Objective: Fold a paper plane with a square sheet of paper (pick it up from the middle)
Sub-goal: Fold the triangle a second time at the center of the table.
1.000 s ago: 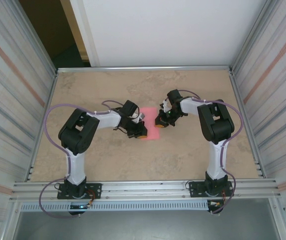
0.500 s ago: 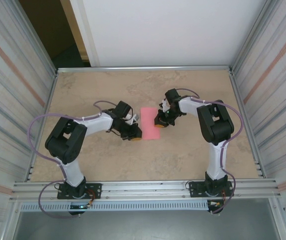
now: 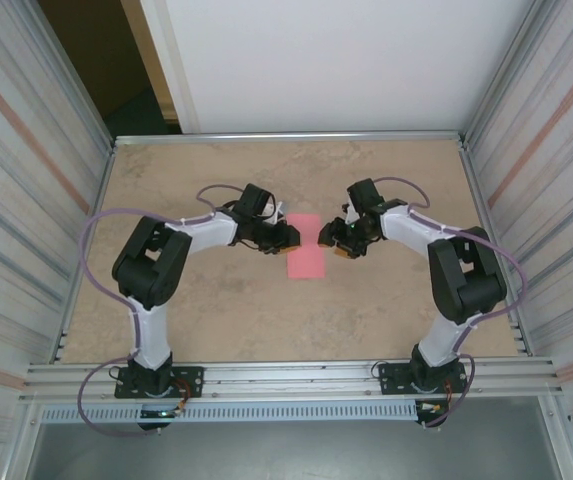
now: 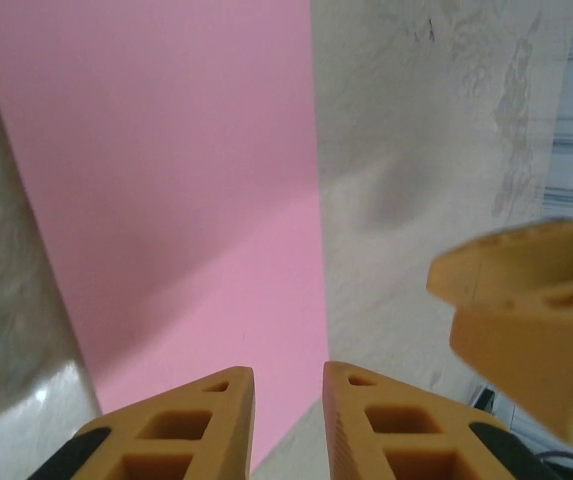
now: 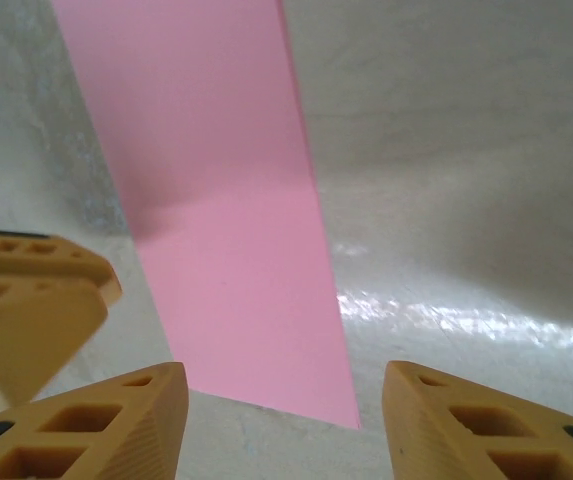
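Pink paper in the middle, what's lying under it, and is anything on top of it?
The pink paper lies flat on the beige table, with nothing on top. Anything beneath it, such as a folded layer, is covered.

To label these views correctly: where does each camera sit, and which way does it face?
Top external: above and behind the arms, looking down on the table; both arms, left gripper and right gripper beside the pink paper.
Left wrist: faces the paper past its own fingers.
Right wrist: faces the paper past its own fingers.
Shared: the paper; each wrist view catches the other gripper.
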